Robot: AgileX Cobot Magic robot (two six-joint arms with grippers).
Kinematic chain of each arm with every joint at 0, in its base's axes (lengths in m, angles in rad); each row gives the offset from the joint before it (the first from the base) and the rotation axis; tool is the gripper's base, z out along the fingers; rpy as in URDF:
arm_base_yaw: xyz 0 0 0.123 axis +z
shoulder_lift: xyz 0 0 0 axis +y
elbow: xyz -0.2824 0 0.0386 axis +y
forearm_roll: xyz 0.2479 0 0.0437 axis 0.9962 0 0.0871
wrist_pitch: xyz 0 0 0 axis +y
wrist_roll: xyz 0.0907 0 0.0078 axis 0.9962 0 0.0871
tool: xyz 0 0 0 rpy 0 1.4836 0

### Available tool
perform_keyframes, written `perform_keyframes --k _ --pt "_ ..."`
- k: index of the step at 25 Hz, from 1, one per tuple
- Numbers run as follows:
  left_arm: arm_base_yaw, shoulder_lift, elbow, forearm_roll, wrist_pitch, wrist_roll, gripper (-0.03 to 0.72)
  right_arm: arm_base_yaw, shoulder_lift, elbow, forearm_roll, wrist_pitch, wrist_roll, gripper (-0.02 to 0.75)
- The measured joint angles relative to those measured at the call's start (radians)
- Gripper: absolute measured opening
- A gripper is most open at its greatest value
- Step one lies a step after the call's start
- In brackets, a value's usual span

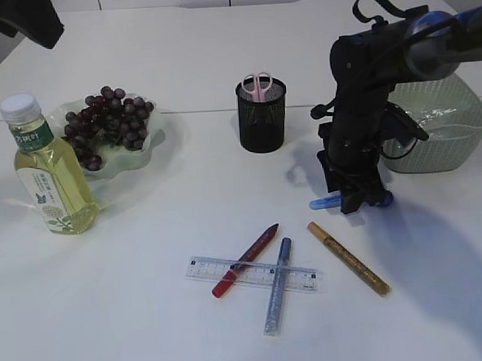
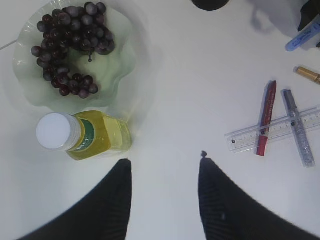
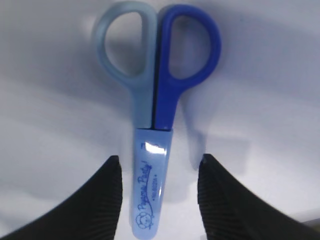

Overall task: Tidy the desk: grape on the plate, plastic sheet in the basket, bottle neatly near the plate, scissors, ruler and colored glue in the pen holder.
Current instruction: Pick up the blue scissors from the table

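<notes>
We see the blue scissors (image 3: 150, 120) lying flat on the white desk (image 1: 152, 333), directly under the right claw (image 3: 159, 172). In the right wrist view their sheathed blade end runs down between the two black fingers (image 3: 107, 195), with a gap on either side, so the right claw stands open around them and grips nothing. The long axis of the scissors runs top to bottom in that view: the two handle loops, one pale blue and one dark blue, point to the top of the frame, and the light blue blade cover points to the bottom edge. In the exterior view the right claw (image 1: 353, 198) sits low, right of centre, and the blue scissors (image 1: 326, 201) show beneath it, lying roughly left to right.

The left claw (image 2: 162, 172) hangs open over bare desk at the bottom of the left wrist view, holding nothing. Just above its left finger stands the bottle (image 2: 82, 136) of yellow liquid, beside the plate (image 2: 125, 60) with the grapes (image 2: 70, 45).

At lower centre of the exterior view the ruler (image 1: 253, 274) lies nearly level, with a red glue pen (image 1: 244, 260) and a silver-blue glue pen (image 1: 278, 286) crossing it, and a gold glue pen (image 1: 348, 258) apart to the right. The black pen holder (image 1: 262, 118) at upper centre holds pink scissors (image 1: 258, 85). The green basket (image 1: 450, 127) stands at the right edge.
</notes>
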Motion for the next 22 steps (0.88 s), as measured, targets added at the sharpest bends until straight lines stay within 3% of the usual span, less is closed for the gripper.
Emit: perform_keyframes --k 22 --pt "0.000 0.000 0.000 -0.050 0.000 0.000 0.319 0.000 0.000 0.000 0.008 0.018 0.000 0.379"
